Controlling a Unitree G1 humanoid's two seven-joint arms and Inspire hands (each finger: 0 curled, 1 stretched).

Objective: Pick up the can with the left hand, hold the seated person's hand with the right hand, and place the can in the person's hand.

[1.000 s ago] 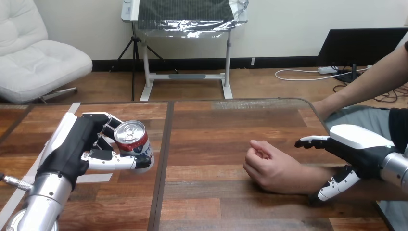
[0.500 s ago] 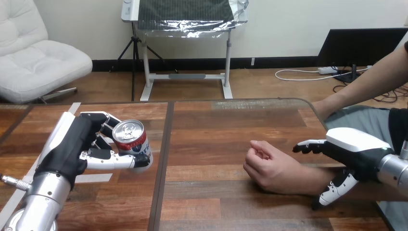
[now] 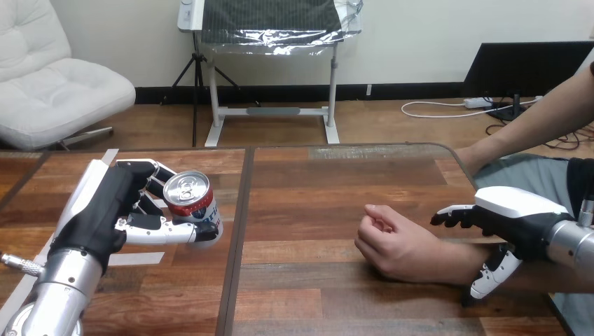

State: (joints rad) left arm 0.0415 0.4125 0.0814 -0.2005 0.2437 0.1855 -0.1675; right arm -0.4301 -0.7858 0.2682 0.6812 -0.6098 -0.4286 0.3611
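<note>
A red and white can [image 3: 190,201] is held just above the wooden table [image 3: 329,182] at the left, tilted a little. My left hand [image 3: 105,210] is shut on it, thumb along its near side and fingers behind. The person's hand [image 3: 392,241] rests on the table at the right, loosely curled, thumb side up. My right hand [image 3: 515,213] straddles the person's forearm just behind the wrist. Its fingers [image 3: 452,213] reach out over the far side and its thumb [image 3: 490,276] hangs at the near side, neither closed on the arm.
A dark seam [image 3: 235,238] runs front to back through the table beside the can. A strip of pale tape [image 3: 52,241] lies on the table under my left arm. The person's other arm [image 3: 539,119] reaches down beyond the table's far right corner.
My right hand has moved down slightly over the person's forearm, its thumb moving with it. The left hand and can have stayed almost in place.
</note>
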